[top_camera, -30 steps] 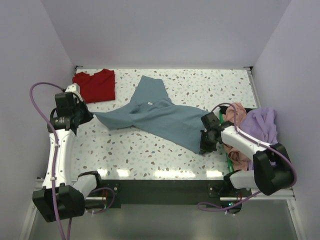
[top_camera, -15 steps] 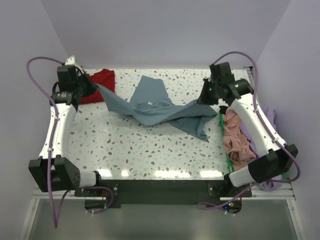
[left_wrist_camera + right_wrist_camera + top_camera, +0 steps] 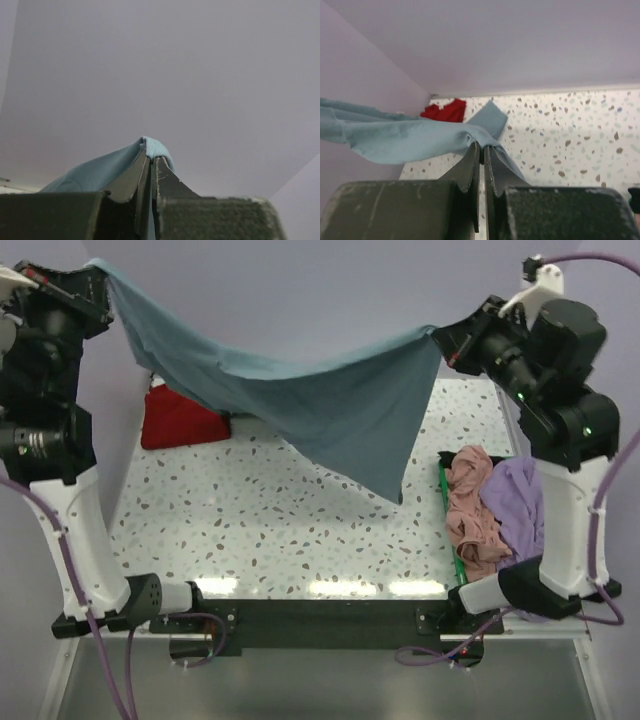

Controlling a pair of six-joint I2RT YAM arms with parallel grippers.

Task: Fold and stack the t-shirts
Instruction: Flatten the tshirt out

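Left gripper [image 3: 151, 161] and right gripper [image 3: 481, 148] are clamping the slate-blue cloth t-shirt [image 3: 330, 410] above the speckled table [image 3: 250, 525]; only overhead is showing crumpled pink-lavender shirts [image 3: 495, 505].

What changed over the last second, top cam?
Both arms swung up: the left hand and right hand, each shut on an end, lifted the slate-blue cloth t-shirt off the speckled table; it now hangs stretched between them. Unmoved: the red folded t-shirt at the far-left corner, the salmon-pink t-shirt and lavender t-shirt crumpled at the right edge.

Speckled white table [image 3: 260, 530]; pale lilac walls [image 3: 300, 290] behind and beside; green strip [image 3: 444, 490] at right edge
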